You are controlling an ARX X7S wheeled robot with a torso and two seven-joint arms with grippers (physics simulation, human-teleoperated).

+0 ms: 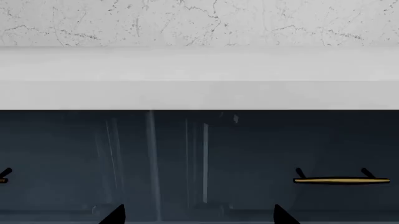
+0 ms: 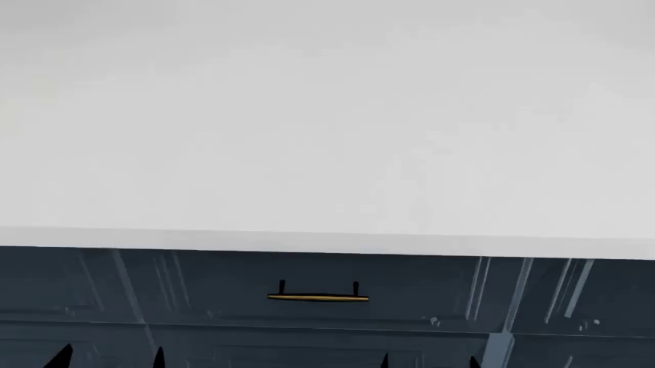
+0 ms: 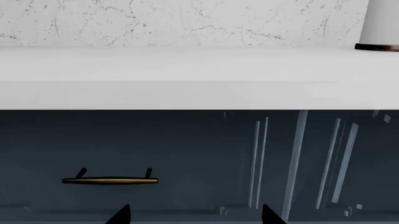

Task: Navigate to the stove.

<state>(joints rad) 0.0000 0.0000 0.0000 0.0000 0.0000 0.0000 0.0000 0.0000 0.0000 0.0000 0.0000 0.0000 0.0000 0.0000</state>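
Observation:
The stove is out of view in every frame. I face a plain white countertop (image 2: 327,138) over dark blue cabinet fronts (image 2: 205,299). My left gripper (image 1: 198,217) is open and empty, its two black fingertips (image 1: 115,215) spread wide in front of the cabinet face. My right gripper (image 3: 194,217) is also open and empty, its fingertips (image 3: 121,215) spread in front of the cabinet. In the head view both grippers show only as black tips at the bottom edge, the left gripper (image 2: 107,359) and the right gripper (image 2: 428,360).
A brass drawer handle (image 2: 318,297) sits on the cabinet front; it also shows in the left wrist view (image 1: 341,180) and right wrist view (image 3: 110,180). A marble backsplash (image 1: 199,21) rises behind the counter. A white cylinder with a black base ring (image 3: 380,25) stands on the counter.

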